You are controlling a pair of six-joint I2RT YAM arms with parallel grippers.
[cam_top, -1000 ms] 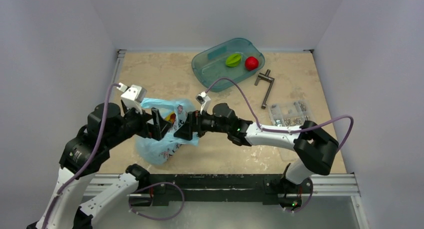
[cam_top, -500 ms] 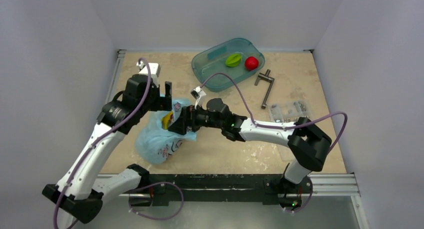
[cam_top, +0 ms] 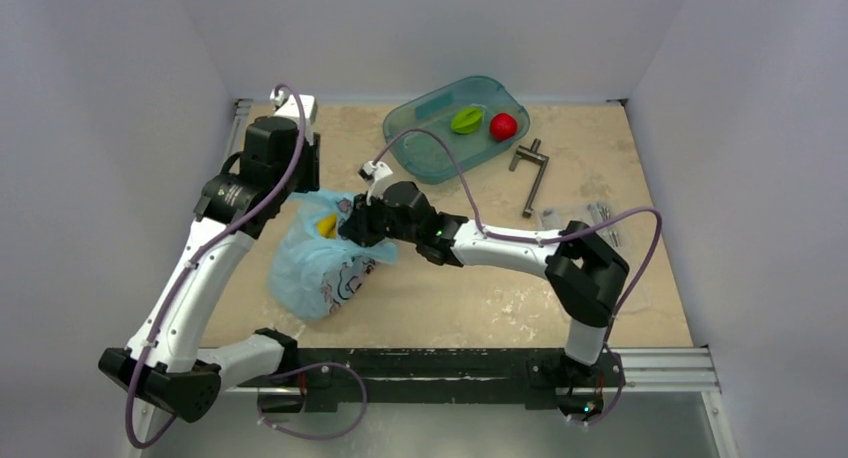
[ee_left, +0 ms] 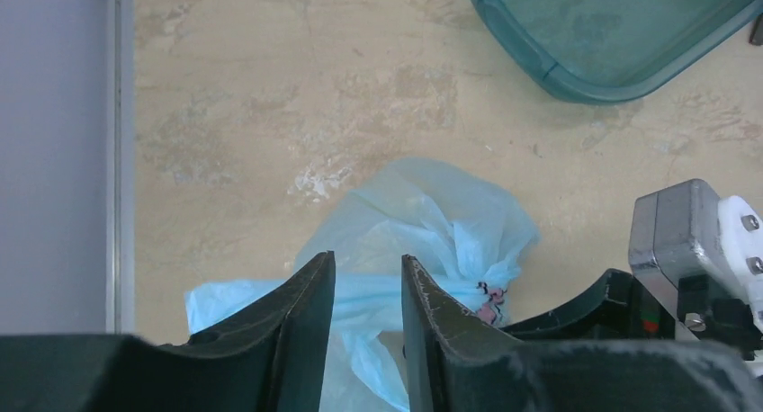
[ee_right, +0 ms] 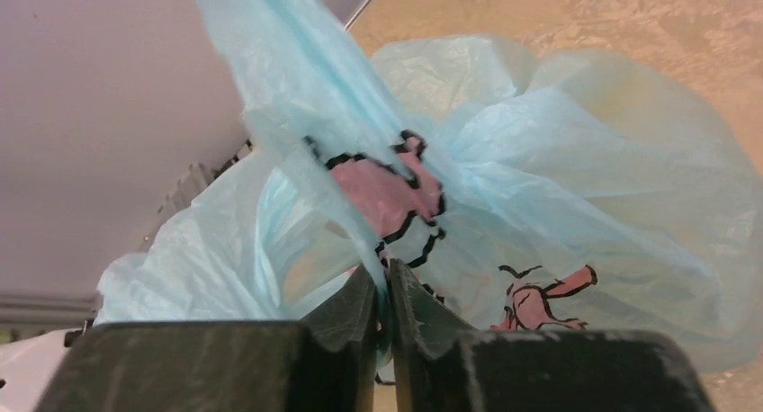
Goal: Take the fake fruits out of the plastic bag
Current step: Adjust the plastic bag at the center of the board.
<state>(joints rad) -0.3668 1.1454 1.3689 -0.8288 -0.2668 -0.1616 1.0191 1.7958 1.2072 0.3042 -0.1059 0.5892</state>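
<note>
1. Since a second ago, the overhead view shows your left arm has swung across, still high, to the bag's far-left side. The right arm has reached further left, and both sets of jaws have come in from wide.
2. Overhead view: the left gripper (cam_top: 313, 191) and right gripper (cam_top: 350, 225) meet at the mouth of the crinkly light-blue plastic bag (cam_top: 315, 273), which lies on the table left of centre. The curved yellow plastic banana (cam_top: 325, 224) shows inside the mouth, between the two grippers. No dark maroon fruit is visible. The green ridged fruit (cam_top: 466, 120) and the bright red round fruit (cam_top: 503, 126) sit in the teal plastic tray (cam_top: 420, 153), well apart from the bag.
3. Left wrist view: the left jaws are drawn close but a gap remains, with blue film lying in it. You cannot tell whether they grip it. No fruit shows here.
4. Right wrist view: the right jaws are pressed nearly together, pinching a strip of the bag's film beside the pink cartoon print. Only this view confirms that pinch, and only the overhead shows the banana.
5. You appear to be on the opening step. Next, confirm the left hold, then pull the rims apart so the banana can be reached.
</note>
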